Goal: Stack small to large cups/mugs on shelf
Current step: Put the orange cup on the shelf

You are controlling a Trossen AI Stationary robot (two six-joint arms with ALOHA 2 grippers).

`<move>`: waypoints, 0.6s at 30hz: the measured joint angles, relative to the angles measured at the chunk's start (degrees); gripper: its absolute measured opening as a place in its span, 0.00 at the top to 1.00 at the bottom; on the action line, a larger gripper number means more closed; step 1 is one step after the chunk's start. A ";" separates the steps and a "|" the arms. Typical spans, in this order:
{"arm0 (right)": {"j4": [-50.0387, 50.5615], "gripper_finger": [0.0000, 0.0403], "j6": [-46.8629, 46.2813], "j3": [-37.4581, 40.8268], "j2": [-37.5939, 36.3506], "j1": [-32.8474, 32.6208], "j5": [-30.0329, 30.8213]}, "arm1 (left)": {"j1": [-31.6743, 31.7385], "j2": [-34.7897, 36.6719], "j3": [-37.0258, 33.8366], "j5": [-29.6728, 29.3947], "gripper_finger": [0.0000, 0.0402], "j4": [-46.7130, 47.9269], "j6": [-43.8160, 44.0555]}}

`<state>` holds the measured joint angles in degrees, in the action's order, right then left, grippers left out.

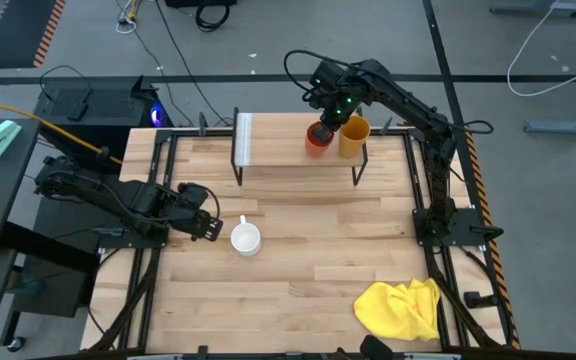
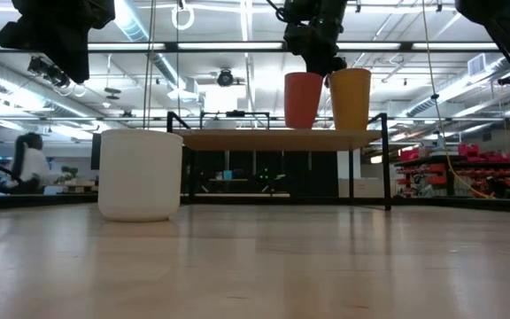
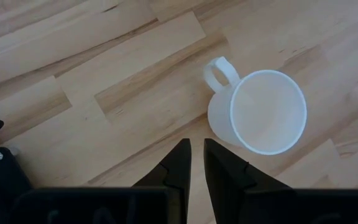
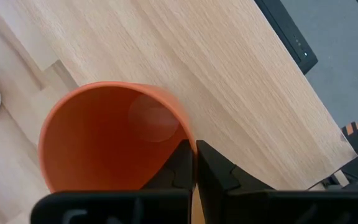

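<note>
The shelf (image 1: 288, 152) stands at the table's far side, and two cups are on its right half. The orange-red cup (image 1: 317, 139) (image 2: 304, 99) is under my right gripper (image 1: 326, 120) (image 4: 194, 154), which is shut on it. The slightly taller yellow-orange cup (image 1: 354, 136) (image 2: 351, 97) stands upright on the board just to its right. The white mug (image 1: 245, 239) (image 3: 260, 112) sits upright on the tabletop, its handle (image 3: 219, 71) toward the far left. My left gripper (image 1: 211, 227) (image 3: 196, 155) is slightly open just left of the mug, touching nothing. My right gripper pinches the orange-red cup's rim (image 4: 185, 134) on its right side, one finger (image 4: 176, 163) inside the cup and one outside. The fingers come from above, pointing down. The cup is upright with its base at the shelf board (image 2: 273, 139); whether it rests there or is just above, I cannot tell.
A crumpled yellow cloth (image 1: 400, 308) lies near the table's near right corner. The shelf has a pale strip (image 1: 244, 140) at its left end and thin black legs (image 1: 361, 165). Bare wood lies between the mug and the shelf.
</note>
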<state>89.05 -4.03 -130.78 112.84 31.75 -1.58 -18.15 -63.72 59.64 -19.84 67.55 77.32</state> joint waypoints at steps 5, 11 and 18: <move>0.01 0.97 0.09 0.00 0.00 0.00 0.00 | 0.00 0.00 0.00 -0.02 0.87 -0.02 -0.04; 0.01 0.96 0.15 0.00 0.00 0.00 -0.01 | 0.00 0.00 0.00 0.00 0.87 0.00 -0.13; -0.10 0.89 0.16 0.00 0.00 0.00 -0.03 | -0.01 0.00 -0.01 -0.01 0.87 -0.01 -0.13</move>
<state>88.95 -3.87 -130.78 112.84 31.75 -1.61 -18.16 -63.72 59.63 -19.84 67.54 77.19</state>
